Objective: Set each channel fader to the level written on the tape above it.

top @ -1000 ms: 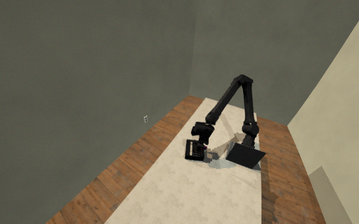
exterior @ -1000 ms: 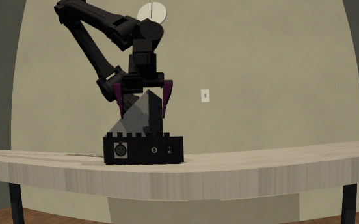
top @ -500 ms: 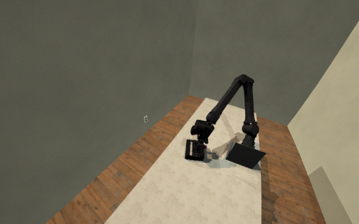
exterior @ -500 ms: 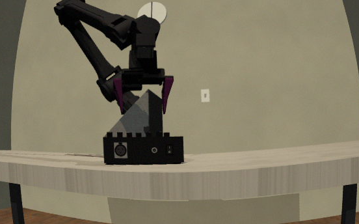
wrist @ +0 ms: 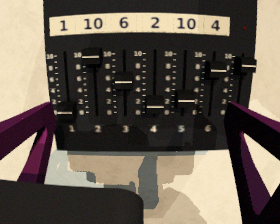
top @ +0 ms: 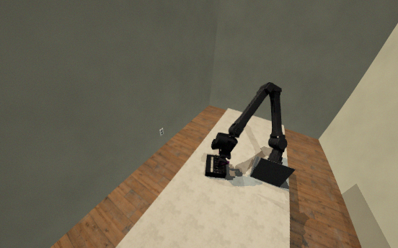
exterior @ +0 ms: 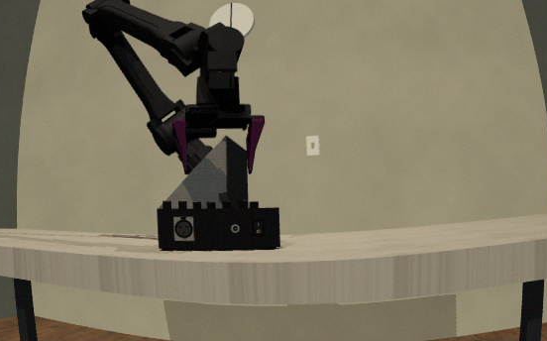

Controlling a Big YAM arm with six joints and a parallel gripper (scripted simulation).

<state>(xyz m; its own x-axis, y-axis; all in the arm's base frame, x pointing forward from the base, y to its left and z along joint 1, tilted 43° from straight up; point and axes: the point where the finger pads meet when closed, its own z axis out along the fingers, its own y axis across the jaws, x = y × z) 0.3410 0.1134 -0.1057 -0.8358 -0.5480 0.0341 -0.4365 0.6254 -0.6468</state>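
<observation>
The front edge of the pale desk (top: 210, 213) (exterior: 368, 283) (wrist: 16, 55) comes nearest in the outside view. Just behind that edge a black control box (top: 215, 175) (exterior: 219, 242) (wrist: 141, 141) rests upright on the desk, its back panel with a round socket (exterior: 183, 228) and a switch (exterior: 259, 228) facing the viewer.

Above the box is the hand (top: 226, 163) (exterior: 218, 172) (wrist: 139, 111), pointing down, its two purple fingers spread wide with nothing between them. Their tips are above the slider caps, apart from them.

Seen from the wrist, the paper tape (wrist: 139, 25) reads 1, 10, 6, 2, 10, 4. The first slider (wrist: 65, 113) is at the bottom, about 0. The second (wrist: 92, 57) is close to the top mark; the third (wrist: 123, 81) is a little below 6, too close to call. The fourth (wrist: 155, 106) is around 1, the fifth (wrist: 186, 101) near 2, well under its 10, and the sixth (wrist: 217, 70) near 7, above its 4. The main slider (wrist: 247, 65) is near 8.

Farther back, the black arm (top: 253, 109) (exterior: 135, 74) bends up and over from a wedge-shaped stand (top: 272, 172) (exterior: 206, 175). On the wall beyond are a light switch (exterior: 312, 146) and a white disc (exterior: 244, 20), partly covered by the arm.
</observation>
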